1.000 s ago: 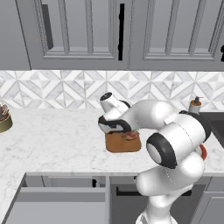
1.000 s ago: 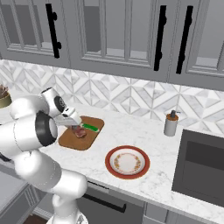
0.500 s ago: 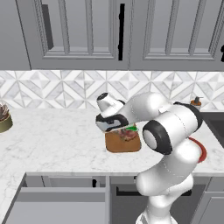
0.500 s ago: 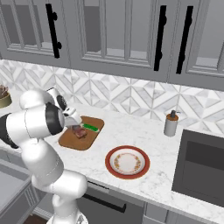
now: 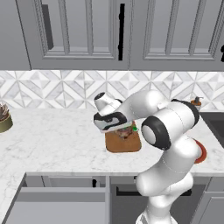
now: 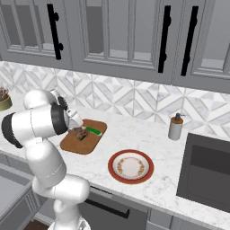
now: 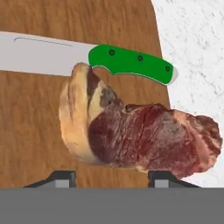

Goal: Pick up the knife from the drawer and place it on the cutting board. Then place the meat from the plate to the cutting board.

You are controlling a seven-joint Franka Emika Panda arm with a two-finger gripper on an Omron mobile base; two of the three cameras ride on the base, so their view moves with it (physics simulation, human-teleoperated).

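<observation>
The brown wooden cutting board (image 7: 39,131) (image 5: 124,143) (image 6: 86,140) lies on the marble counter. On it rests the knife (image 7: 131,65) (image 6: 93,130), green handle to the right and silver blade to the left in the hand view. The meat (image 7: 140,135) (image 5: 126,132) (image 6: 81,133), a reddish-brown piece with a pale fatty edge, lies on the board just below the knife. My gripper (image 7: 111,177) (image 5: 119,127) (image 6: 74,127) hovers over the meat, open, its fingertips (image 7: 63,177) spread wide. The red-rimmed plate (image 6: 130,166) (image 5: 202,153) holds nothing. The grey drawer (image 5: 57,205) stands open at the lower left.
A grey bottle (image 6: 175,127) (image 5: 195,103) stands by the backsplash on the right, next to a dark sunken panel (image 6: 211,170). A jar (image 5: 4,119) (image 6: 4,99) sits far left. Grey wall cabinets hang above the counter.
The arm's elbow has swung round and the hand has drifted slightly over the board. The knife has stayed where it lies, but the meat has shifted and turned on the board.
</observation>
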